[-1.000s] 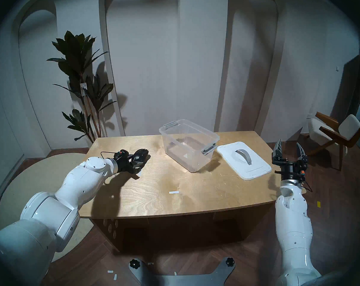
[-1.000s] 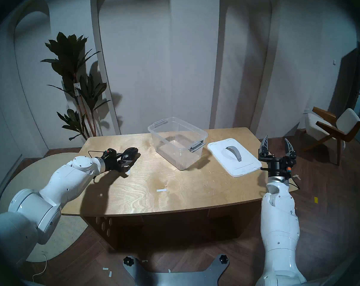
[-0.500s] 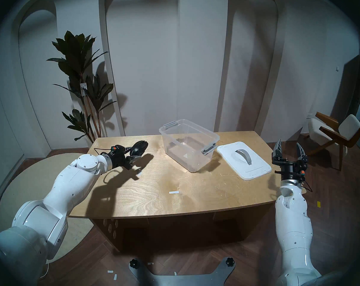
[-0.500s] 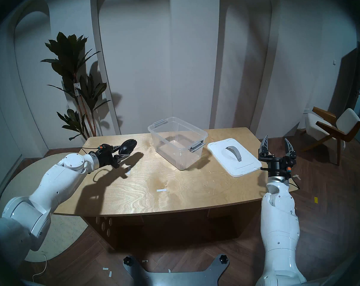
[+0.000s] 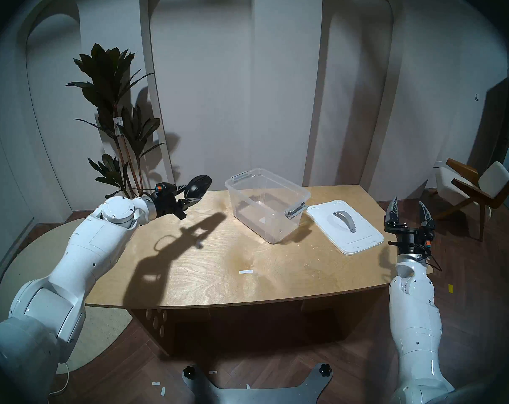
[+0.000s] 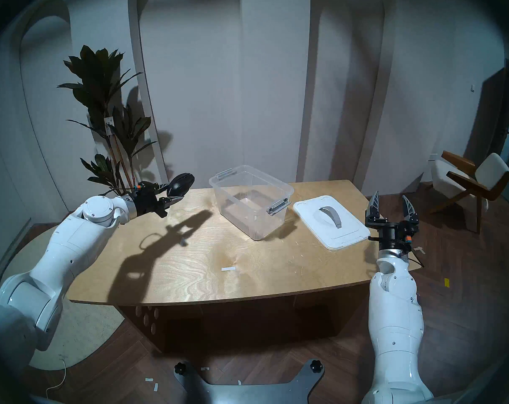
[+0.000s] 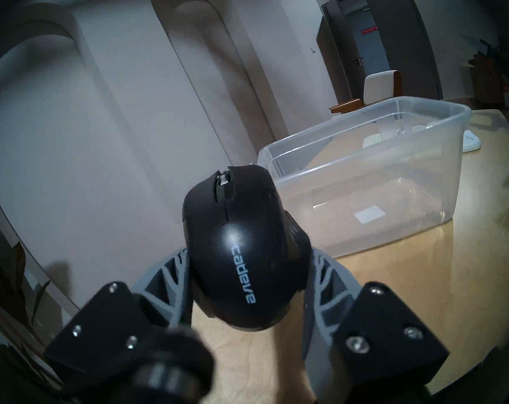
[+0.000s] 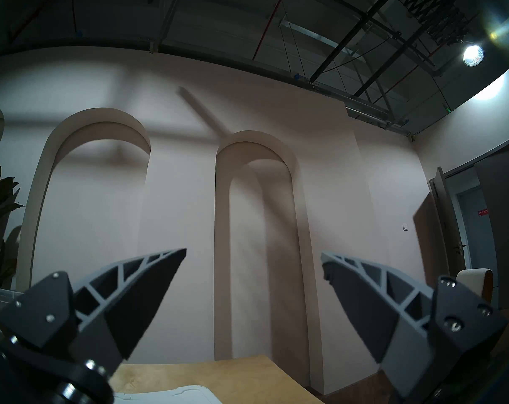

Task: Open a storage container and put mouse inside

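Mouse (image 5: pixel 198 186) risen off table (image 5: pixel 247 266), clamped in left pincer (image 5: pixel 195 194); right pincer (image 5: pixel 409 208) apart, unmoved.

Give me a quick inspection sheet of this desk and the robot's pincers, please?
Surface: wooden table, scratched.
Job's things: clear storage container open and empty; its white lid flat beside it; black mouse held in the air.
Clutter: tape strip on the table.
Grippers: left pincer shut on the mouse; right pincer open, empty.
Cables: thin black cable at the right wrist.
Surroundings: plant, chair.
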### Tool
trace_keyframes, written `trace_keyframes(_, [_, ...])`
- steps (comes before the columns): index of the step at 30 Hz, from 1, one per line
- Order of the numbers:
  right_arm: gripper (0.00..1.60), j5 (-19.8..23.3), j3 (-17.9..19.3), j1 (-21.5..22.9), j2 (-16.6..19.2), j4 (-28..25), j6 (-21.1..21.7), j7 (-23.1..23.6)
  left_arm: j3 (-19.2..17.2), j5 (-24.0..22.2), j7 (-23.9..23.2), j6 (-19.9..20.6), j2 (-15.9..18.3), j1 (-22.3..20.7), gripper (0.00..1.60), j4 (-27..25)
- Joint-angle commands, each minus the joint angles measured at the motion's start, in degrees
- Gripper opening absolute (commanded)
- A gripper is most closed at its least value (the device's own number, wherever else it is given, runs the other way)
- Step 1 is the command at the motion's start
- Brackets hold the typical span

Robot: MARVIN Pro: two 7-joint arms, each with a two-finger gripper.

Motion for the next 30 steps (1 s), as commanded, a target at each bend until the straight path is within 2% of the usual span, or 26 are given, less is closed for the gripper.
trace_keyframes(1, [1.6, 0.0, -0.1, 0.4, 0.1, -1.2, -0.4, 0.1, -0.4, 0.2, 1.7, 4.4, -1.0, -3.0, 0.0, -5.8])
trace_keyframes(6, [1.6, 0.0, -0.1, 0.4, 0.1, -1.2, -0.4, 0.1, 0.4, 0.7, 2.8, 9.4, -2.2, -3.7, 0.0, -7.8])
trace_keyframes(15, [1.6, 0.0, -0.1, 0.4, 0.1, -1.2, -0.4, 0.1, 1.2, 1.5, 4.7, 15.4, -5.6, -6.7, 0.0, -7.4])
trace_keyframes(23, [1.6, 0.0, -0.2, 0.4, 0.1, -1.2, -0.4, 0.1, 2.8, 3.7, 3.7, 17.5, -6.6, -9.6, 0.0, -9.1])
trace_keyframes(30, [1.6, 0.0, -0.2, 0.4, 0.1, -1.2, -0.4, 0.1, 4.4, 4.7, 2.1, 18.9, -8.2, -10.4, 0.0, -10.4])
